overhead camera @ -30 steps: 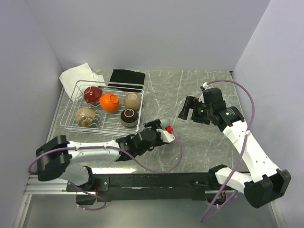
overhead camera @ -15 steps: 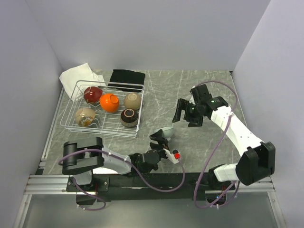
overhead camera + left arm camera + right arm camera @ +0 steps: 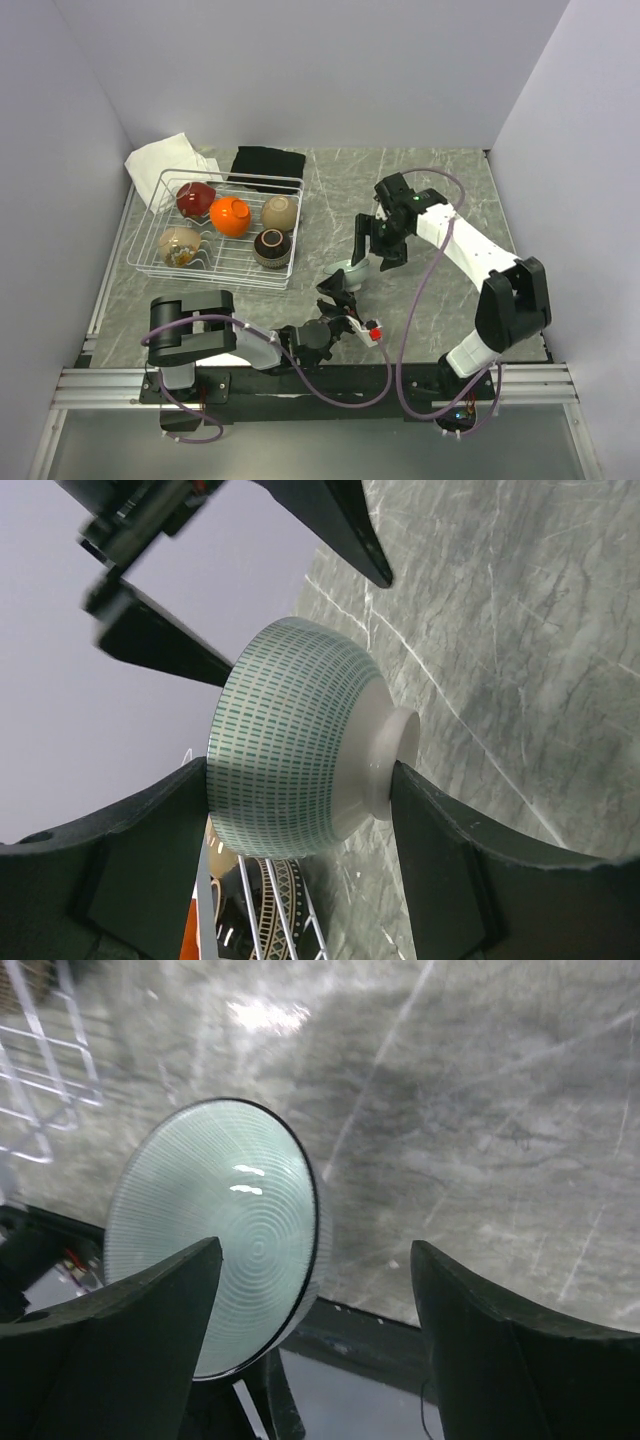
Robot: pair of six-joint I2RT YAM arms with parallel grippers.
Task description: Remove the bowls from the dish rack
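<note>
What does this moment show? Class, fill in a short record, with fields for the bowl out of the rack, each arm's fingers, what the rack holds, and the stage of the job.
bowl out of rack: pale teal bowl, held tilted on its side
left gripper: fingers shut on that bowl, one at its mouth, one at its foot
right gripper: fingers open, close by the bowl, not gripping it
dish rack: holds dark red bowl, orange bowl, beige bowl, tan-brown bowl, dark brown bowl
stage: looks like a hand-over, not completed
</note>
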